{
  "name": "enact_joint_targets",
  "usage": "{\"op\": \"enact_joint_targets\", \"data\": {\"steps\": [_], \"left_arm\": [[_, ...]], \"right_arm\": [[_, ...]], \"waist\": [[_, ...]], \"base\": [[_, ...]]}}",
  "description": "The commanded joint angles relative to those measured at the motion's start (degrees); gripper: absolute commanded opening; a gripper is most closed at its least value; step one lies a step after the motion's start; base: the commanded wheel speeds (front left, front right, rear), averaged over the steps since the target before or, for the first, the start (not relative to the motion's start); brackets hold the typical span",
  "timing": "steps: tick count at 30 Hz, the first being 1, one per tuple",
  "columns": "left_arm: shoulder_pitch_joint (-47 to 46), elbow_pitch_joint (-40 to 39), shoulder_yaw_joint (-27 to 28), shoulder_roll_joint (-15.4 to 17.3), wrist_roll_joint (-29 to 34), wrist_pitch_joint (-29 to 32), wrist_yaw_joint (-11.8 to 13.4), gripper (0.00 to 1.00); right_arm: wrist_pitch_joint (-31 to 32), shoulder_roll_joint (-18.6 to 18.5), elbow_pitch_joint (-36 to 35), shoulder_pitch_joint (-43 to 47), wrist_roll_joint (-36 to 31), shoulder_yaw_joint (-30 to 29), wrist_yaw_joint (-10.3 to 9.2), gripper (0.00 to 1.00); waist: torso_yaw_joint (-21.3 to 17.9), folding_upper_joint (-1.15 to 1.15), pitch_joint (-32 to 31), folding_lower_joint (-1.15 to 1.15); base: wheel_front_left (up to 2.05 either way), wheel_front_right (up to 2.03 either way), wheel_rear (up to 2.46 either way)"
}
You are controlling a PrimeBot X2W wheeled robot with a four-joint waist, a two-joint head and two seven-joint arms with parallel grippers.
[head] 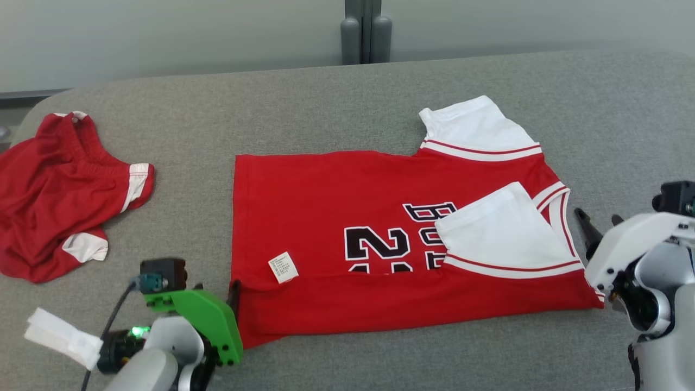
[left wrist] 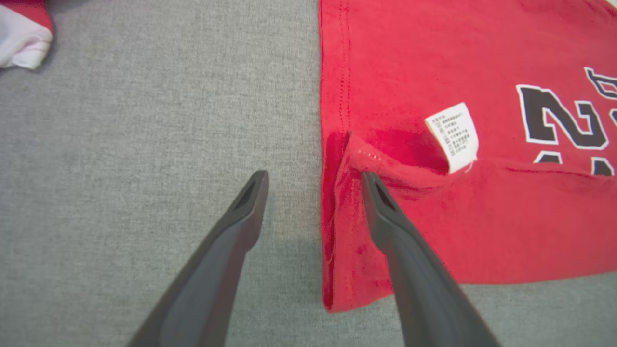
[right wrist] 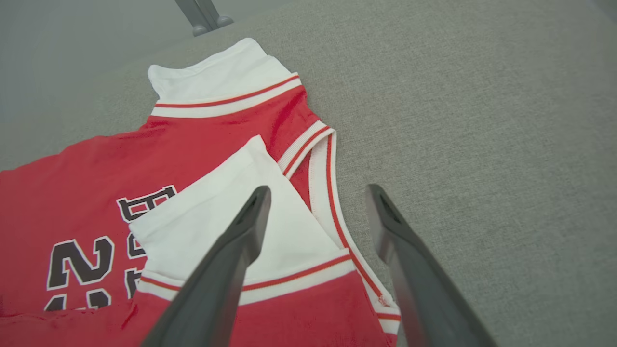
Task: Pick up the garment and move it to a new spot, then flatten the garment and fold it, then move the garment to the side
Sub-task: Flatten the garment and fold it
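**Both sets of fingers released at the ends of the half-folded jersey**

In the head view you see the red jersey (head: 380, 239) lying flat on the middle of the grey fabric-covered desk (head: 336, 108), hem to the left and neck to the right. Its near strip is folded up over the front, covering the lower part of the black number. A white care label (head: 283, 267) shows at that fold. The near white sleeve (head: 499, 233) is turned in over the chest, and the far white sleeve (head: 472, 127) sticks out toward the far side. Your left fingers (head: 234, 290) stand at the jersey's near left corner. Your right fingers (head: 587, 231) stand just beside the neck end. Red shorts (head: 59, 195) lie bunched well apart at the far left.

In the left wrist view the fingers are spread and hold nothing. One is over bare desk and the other over the folded corner of the hem. You cannot tell whether it touches the cloth.

In the right wrist view the fingers are also spread and empty. One is over the white sleeve and the other over bare desk, with the striped neck edge (right wrist: 332, 202) between them.
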Motion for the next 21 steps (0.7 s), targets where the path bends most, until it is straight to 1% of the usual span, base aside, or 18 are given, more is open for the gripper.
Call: {"op": "enact_joint_targets", "data": {"steps": [1,5,7,9,11,14,18,21], "left_arm": [[-2.9,-0.3,0.4,0.5,0.2,0.9,0.1,1.00],[-11.1,1.6,0.7,0.7,0.7,4.0,-0.7,1.00],[-15.3,3.4,0.8,0.2,0.5,5.6,-1.4,1.00],[-19.1,5.8,0.8,-0.3,0.2,7.3,-2.3,1.00],[-22.7,8.5,0.5,-0.9,0.0,8.9,-3.3,1.00],[-27.5,13.2,0.5,-2.3,-0.2,9.6,-4.4,1.00],[-32.5,18.4,0.1,-4.0,0.4,8.8,-5.7,1.00],[-35.3,21.9,0.0,-4.0,1.1,8.0,-6.6,1.00]], "right_arm": [[1.2,-0.9,-0.4,-2.5,-0.3,0.6,-0.06,1.00],[4.8,-2.9,0.2,-9.7,0.3,3.1,-0.05,1.00],[6.2,-3.1,1.6,-14.3,3.2,4.4,-0.06,1.00],[7.2,-4.4,3.5,-18.7,4.6,5.8,-0.06,1.00],[7.4,-5.1,6.0,-22.8,5.5,7.4,-0.06,1.00],[6.6,-5.4,10.4,-29.1,7.9,8.8,-0.05,1.00],[4.5,-5.7,16.4,-34.9,9.4,9.3,-0.05,1.00],[3.6,-6.0,20.2,-37.8,9.1,11.6,-0.05,1.00]], "waist": [[0.0,0.00,1.2,0.00],[-0.2,0.00,3.5,0.00],[-0.6,0.00,5.0,0.00],[-1.1,0.00,6.5,0.00],[-1.6,0.00,7.6,0.00],[-2.3,0.00,9.4,0.00],[-3.0,0.00,11.5,0.00],[-3.6,0.00,12.9,0.00]], "base": [[0.00,0.00,0.00],[0.00,0.00,0.00],[0.00,0.00,0.00],[0.00,0.00,0.00],[0.00,0.00,0.00],[0.00,0.00,0.00],[0.00,0.00,0.00],[0.00,0.00,0.00]]}}
